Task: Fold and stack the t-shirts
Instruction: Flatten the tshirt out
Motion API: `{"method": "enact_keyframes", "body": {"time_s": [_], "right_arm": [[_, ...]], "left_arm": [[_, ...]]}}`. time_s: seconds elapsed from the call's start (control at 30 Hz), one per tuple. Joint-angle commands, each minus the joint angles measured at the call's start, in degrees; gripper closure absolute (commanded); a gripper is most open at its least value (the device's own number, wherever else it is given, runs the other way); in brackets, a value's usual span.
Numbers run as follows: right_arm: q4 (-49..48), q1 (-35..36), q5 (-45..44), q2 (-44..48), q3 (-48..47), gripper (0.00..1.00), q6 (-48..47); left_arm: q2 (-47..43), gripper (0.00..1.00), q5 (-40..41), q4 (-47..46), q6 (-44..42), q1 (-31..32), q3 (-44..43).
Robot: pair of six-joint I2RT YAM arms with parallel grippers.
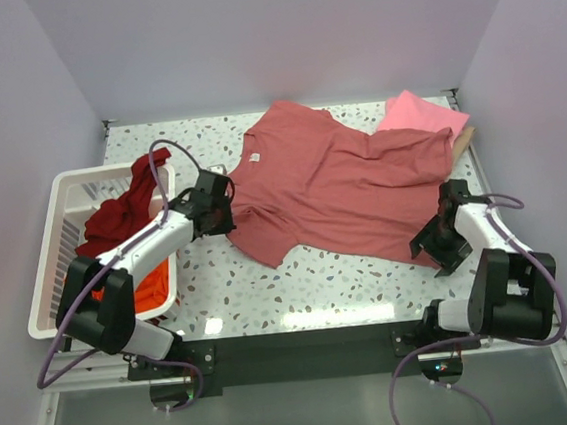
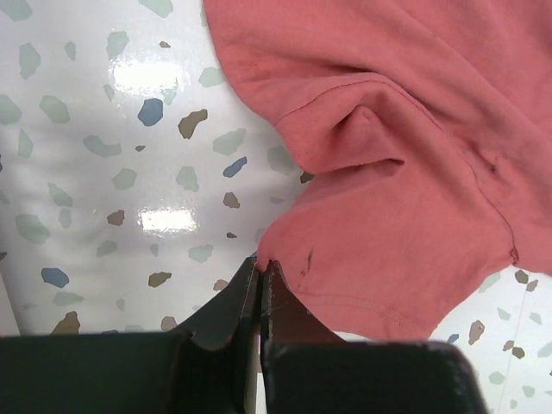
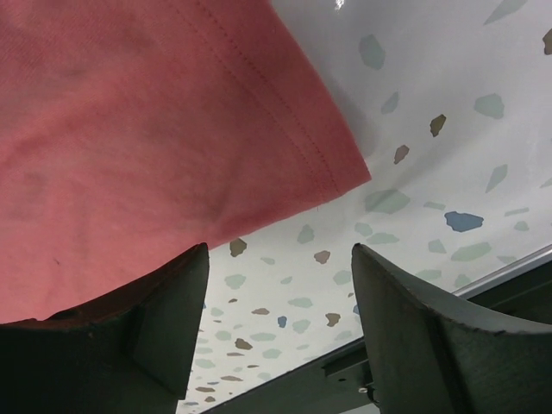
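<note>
I see a white terrazzo table (image 1: 300, 281), glossy and flecked with grey, blue and brown chips, overhead lights glaring off it near the front. A white slatted plastic basket (image 1: 51, 245) sits at its left edge, its long side running front to back. A brown flat board (image 1: 467, 138) shows at the far right. Plain pale walls (image 1: 276, 32) close the table in on three sides.

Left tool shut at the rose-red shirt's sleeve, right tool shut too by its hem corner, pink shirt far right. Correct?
Not quite: the right tool is open. The right wrist view shows its jaws apart, bare table between them, by the hem corner of the rose-red shirt. The left tool is shut at the sleeve, and the pink shirt lies far right.
</note>
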State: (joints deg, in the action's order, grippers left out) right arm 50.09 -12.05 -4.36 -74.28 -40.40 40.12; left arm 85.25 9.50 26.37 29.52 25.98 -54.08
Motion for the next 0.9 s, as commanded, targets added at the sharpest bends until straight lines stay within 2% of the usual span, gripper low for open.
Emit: {"method": "enact_keyframes", "body": {"time_s": [0.0,0.17,0.53,0.83,0.87], "right_arm": [[-3.0,-0.3,-3.0,-1.5,-0.2,0.31,3.4],[-2.4,-0.8,-7.5,-2.9,-2.7,0.36,4.0],[-2.4,-2.2,-11.3,-7.5,-5.0,0.42,3.7],[-5.0,-2.3,-11.0,-9.2,-1.1,0.56,5.1],[-5.2,-2.2,-11.0,-9.5,-0.9,0.61,5.1]], "left_arm": [[-3.2,1.00,-0.9,0.9,-0.2,-0.4,-1.7],[-3.8,1.00,-1.2,1.1,-0.6,-0.5,-1.8],[-3.4,1.00,-1.9,1.0,-1.7,-2.3,-1.8],[-2.8,1.00,-2.5,1.3,-1.9,-3.5,-2.3],[-2.9,1.00,-2.5,1.4,-1.9,-3.7,-2.2]]}}
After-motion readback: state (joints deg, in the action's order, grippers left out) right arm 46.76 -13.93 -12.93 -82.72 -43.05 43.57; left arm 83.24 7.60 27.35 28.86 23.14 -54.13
